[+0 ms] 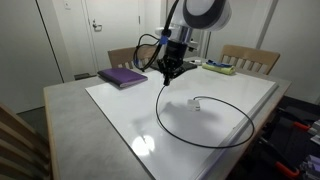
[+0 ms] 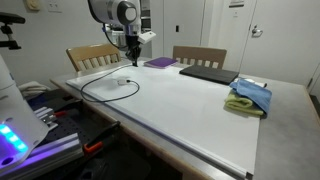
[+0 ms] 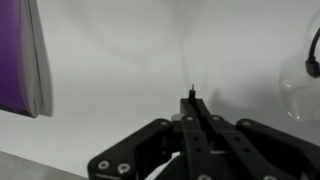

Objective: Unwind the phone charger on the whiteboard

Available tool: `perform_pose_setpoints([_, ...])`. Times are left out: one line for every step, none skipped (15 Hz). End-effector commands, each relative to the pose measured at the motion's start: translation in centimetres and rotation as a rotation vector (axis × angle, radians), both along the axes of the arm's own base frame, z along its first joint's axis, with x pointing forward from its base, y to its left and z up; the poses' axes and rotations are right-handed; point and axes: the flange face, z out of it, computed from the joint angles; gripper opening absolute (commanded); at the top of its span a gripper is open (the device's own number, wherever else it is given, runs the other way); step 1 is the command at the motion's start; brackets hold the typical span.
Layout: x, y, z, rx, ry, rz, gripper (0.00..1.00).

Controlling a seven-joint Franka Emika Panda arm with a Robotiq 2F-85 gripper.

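Phone charger (image 1: 205, 146) lies in one wide loop on the whiteboard (image 1: 115, 105), its plug (image 1: 196, 103) flat on the board, one strand rising to the hand (image 1: 169, 72), whose fingers are pressed together, pinching the thin cable. Best to draw that end slowly outward, low over the board, away from the purple book (image 1: 122, 77) on the table (image 1: 70, 120)

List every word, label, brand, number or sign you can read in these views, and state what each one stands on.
No text is readable in any view.
Purple book: any title on the cover is too small and blurred to read.
Whiteboard: no writing, only reflections.
Phone charger: no marking can be made out on the plug or cable.
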Motion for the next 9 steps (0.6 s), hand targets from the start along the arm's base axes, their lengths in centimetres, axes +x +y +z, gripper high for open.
perform_pose_setpoints([0.1, 0.1, -0.1, 0.0, 0.0, 0.002, 0.06])
perform_pose_setpoints([0.1, 0.0, -0.1, -0.001, -0.001, 0.003, 0.06])
perform_pose_setpoints([0.2, 0.0, -0.1, -0.001, -0.001, 0.004, 0.02])
perform_pose_setpoints([0.2, 0.3, -0.1, 0.005, -0.005, 0.026, 0.02])
perform_pose_setpoints([0.5, 0.7, -0.1, 0.002, -0.011, 0.05, 0.02])
perform_pose_setpoints([0.7, 1.2, 0.0, 0.009, -0.012, 0.086, 0.02])
perform_pose_setpoints([0.9, 1.7, 0.1, 0.001, -0.011, 0.116, 0.02])
perform_pose_setpoints([1.0, 2.3, 0.2, 0.0, -0.014, 0.155, 0.02])
perform_pose_setpoints([1.2, 3.0, 0.2, -0.001, -0.016, 0.199, 0.02])
